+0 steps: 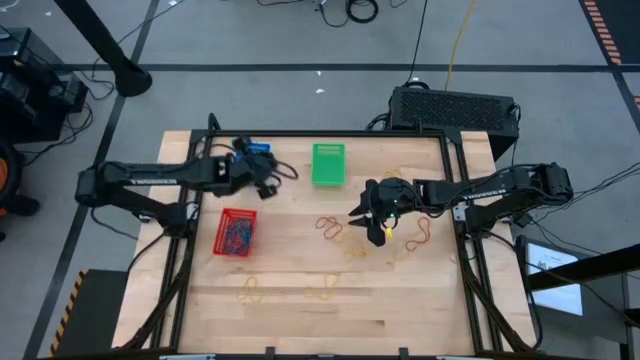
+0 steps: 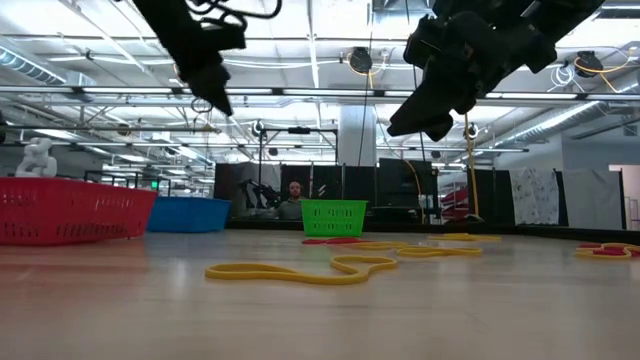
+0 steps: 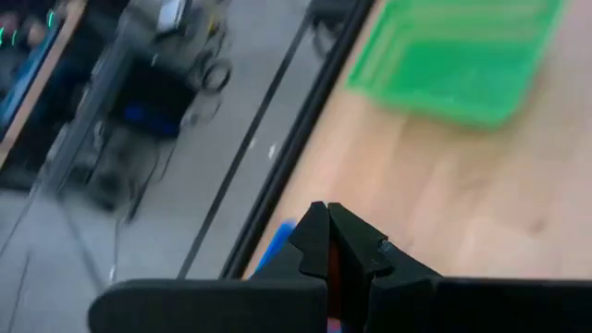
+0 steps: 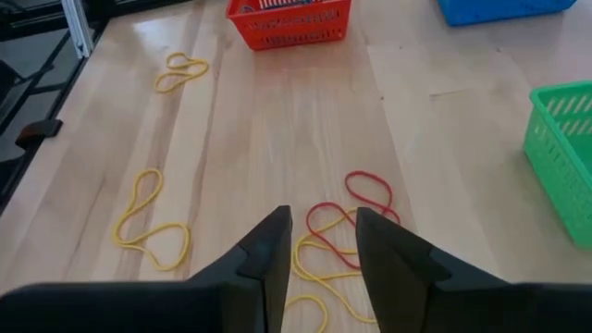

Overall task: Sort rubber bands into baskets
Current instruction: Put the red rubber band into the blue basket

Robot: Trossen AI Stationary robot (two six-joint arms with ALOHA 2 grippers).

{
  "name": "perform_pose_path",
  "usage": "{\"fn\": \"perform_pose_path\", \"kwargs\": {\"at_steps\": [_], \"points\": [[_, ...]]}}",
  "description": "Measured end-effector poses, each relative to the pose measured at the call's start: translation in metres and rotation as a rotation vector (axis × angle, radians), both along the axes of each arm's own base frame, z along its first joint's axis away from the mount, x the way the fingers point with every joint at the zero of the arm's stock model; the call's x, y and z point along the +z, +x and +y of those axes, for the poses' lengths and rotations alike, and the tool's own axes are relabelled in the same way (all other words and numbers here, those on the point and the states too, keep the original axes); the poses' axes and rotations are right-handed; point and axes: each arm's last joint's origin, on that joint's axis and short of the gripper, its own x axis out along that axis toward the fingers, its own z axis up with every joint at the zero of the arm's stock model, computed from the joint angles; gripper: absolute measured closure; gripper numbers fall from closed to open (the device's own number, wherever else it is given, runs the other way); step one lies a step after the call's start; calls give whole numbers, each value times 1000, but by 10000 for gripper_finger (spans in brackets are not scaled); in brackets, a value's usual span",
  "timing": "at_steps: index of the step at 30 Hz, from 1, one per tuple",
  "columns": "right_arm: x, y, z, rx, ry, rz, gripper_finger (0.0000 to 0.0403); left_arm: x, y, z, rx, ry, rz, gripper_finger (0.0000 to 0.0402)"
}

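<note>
1. Yellow rubber bands [image 1: 250, 291] lie on the wooden bench [image 1: 300, 315] nearest its front edge, well in front of the green basket [image 1: 328, 164], with a second yellow loop [image 1: 322, 292] beside them.
2. The red basket [image 1: 237, 232] stands on the bench to the left of and nearer than the green basket; it holds a tangle of red and blue bands.
3. The right gripper [image 1: 372, 222] hangs above the bench, to the right of and in front of the green basket. In the right wrist view its fingers [image 4: 268, 254] are spread apart with nothing between them.
4. Below that gripper, red rubber bands [image 4: 361, 199] overlap yellow ones [image 4: 310, 264] on the bare wood; another red loop [image 1: 420, 233] lies just to the right.
5. The green basket sits upright near the back edge of the bench.
6. The left gripper [image 1: 268, 183] is raised just to the left of the green basket. Its fingers [image 3: 314, 236] are pressed together; something red shows between them, too hidden to identify.
7. The blue basket [image 1: 252, 150] stands at the back edge, left of the green basket, partly under the left arm.
8. A black box with a grille [image 1: 452, 108] sits beyond the bench, behind and to the right of the green basket.
</note>
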Motion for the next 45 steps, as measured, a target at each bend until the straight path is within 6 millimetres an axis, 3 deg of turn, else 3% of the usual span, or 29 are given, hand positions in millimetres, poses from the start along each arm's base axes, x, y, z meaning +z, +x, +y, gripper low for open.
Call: {"fn": "perform_pose_path", "kwargs": {"at_steps": [12,18,26,38,45], "points": [[0,0,0,3,0,3,287,0,-33,61,188,-93,44,401],[-4,-3,1,-19,47,55,287,-21,-48,81,244,-199,69,401],[-16,-13,5,-34,73,225,287,-48,-51,87,217,-371,75,378],[-39,-52,6,-178,178,705,287,-49,-48,89,213,-367,55,247],[-43,-84,7,-413,243,1052,287,-46,-37,84,64,-527,-102,224]]}}
